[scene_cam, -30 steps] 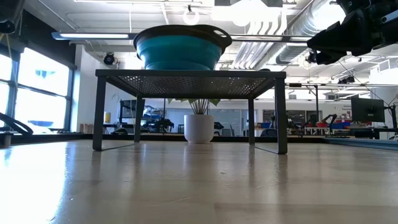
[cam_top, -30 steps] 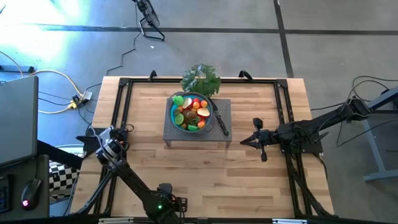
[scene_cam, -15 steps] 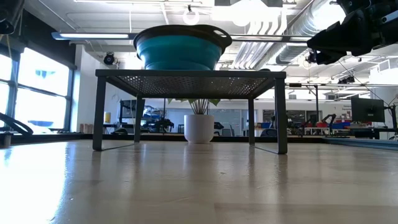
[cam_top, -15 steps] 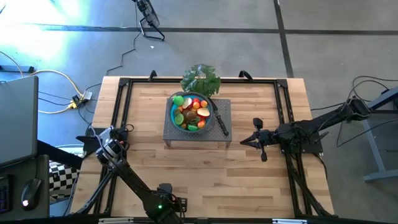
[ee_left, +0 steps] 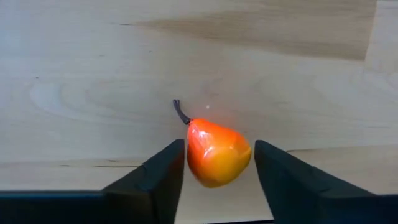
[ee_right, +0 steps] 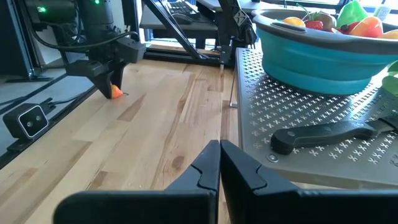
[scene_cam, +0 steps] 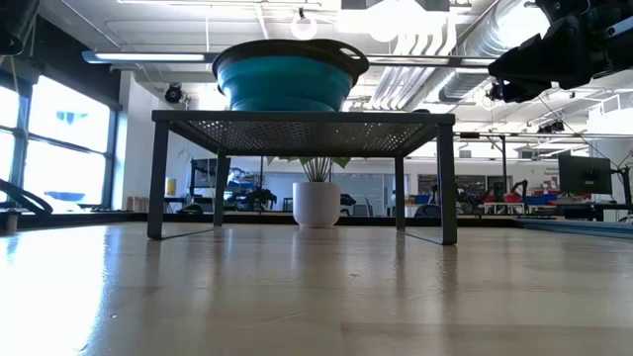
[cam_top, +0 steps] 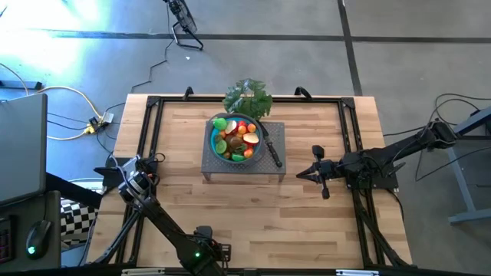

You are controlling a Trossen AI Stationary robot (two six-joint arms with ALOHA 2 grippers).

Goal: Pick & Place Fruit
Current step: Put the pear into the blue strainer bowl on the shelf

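A small orange-red pear-shaped fruit (ee_left: 217,152) with a dark stem lies on its side on the wooden table near the front edge. My left gripper (ee_left: 221,144) points straight down over it, one finger on each side; it also shows far off in the right wrist view (ee_right: 112,78). Several more fruit fill the blue bowl (cam_top: 236,139), which stands on a grey perforated rack (cam_top: 278,132) at the table's middle back. My right gripper (ee_right: 219,163) is shut and holds nothing. It hangs level to the right of the rack (cam_top: 301,175). My left gripper comes at the pear from above, its fingers across the pear's belly. One finger (ee_left: 166,169) lies right against the pear's side (ee_left: 190,155); I cannot tell whether it touches. A thin strip of table shows between the other finger (ee_left: 273,169) and the pear. The pear rests on the table.
A black-handled knife (cam_top: 272,150) lies on the rack beside the bowl. A leafy green bunch (cam_top: 248,98) lies behind the rack. A black frame runs along the table's edges (cam_top: 153,115). Bare wood spreads between the left gripper and the rack.
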